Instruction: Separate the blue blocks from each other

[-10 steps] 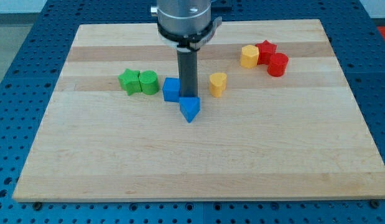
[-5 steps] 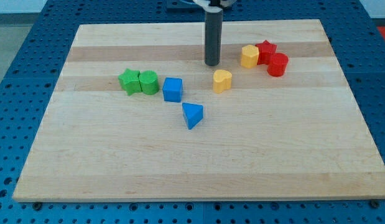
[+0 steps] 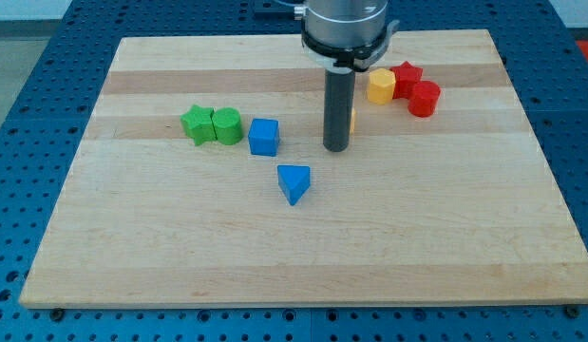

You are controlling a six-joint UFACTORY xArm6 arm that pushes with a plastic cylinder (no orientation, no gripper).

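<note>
A blue cube [image 3: 263, 137] sits left of the board's middle, touching nothing. A blue triangular block [image 3: 294, 182] lies below and right of it, a small gap apart. My tip [image 3: 335, 148] rests on the board to the right of the blue cube and above right of the blue triangle, touching neither. The rod hides most of a yellow block [image 3: 352, 119] just behind it.
A green star-like block [image 3: 196, 124] and a green rounded block [image 3: 227, 125] touch each other left of the blue cube. At the upper right a yellow block [image 3: 380, 85], a red star-like block [image 3: 407, 76] and a red cylinder [image 3: 424, 99] cluster together.
The rod moved from between the blue blocks up toward the top, then came back down to the right of the blue cube, in front of the yellow block. The blue triangle shifted slightly down-right.
</note>
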